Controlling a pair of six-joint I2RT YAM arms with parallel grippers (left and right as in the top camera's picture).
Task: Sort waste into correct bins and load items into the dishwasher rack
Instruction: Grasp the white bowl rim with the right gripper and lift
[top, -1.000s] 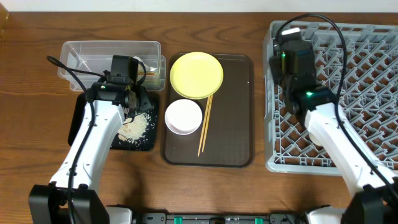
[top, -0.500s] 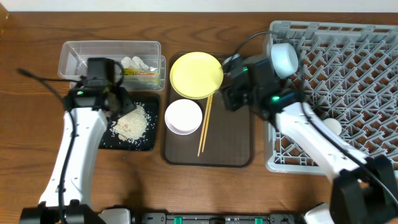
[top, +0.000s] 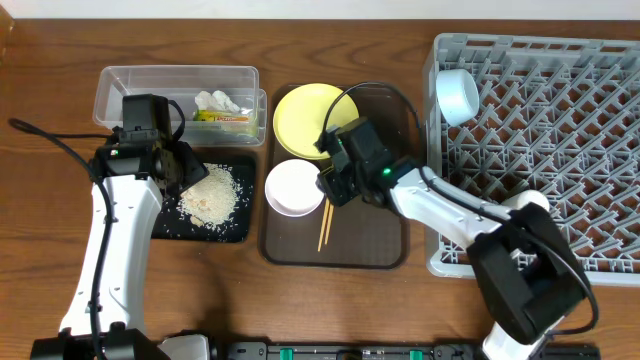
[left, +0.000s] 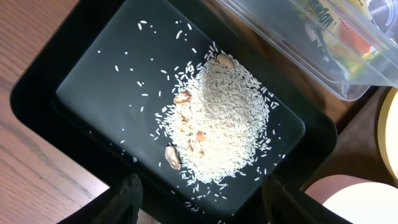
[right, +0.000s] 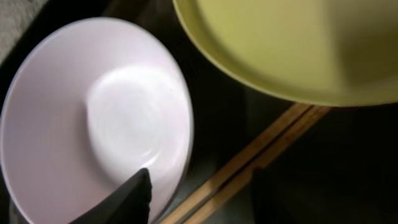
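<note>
Dishwasher rack (top: 560, 150): you find it on the right side of the tabletop (top: 50, 250). The light blue bowl (top: 457, 95) sits in its far left corner.
Brown serving tray (top: 375, 240): it is in the middle and carries the yellow plate, white bowl and chopsticks.
Clear container (top: 150, 80): far left. It holds the snack wrapper (top: 228, 117) and the white tissue (top: 213, 100).
Black tray (left: 93, 81): just in front of the container, with the rice crumbs (left: 217, 118) heaped inside.
Yellow plate (top: 300, 115): at the far end of the brown tray.
White bowl (right: 93, 124): just in front of the plate.
Chopsticks (right: 249, 162): beside the bowl, one end under the plate rim.
Left end effector (left: 205, 186): spread wide and empty, above the near edge of the crumbs.
Right end effector (right: 205, 186): fingers apart, with the bowl rim and chopsticks between them. You see nothing pinched.
</note>
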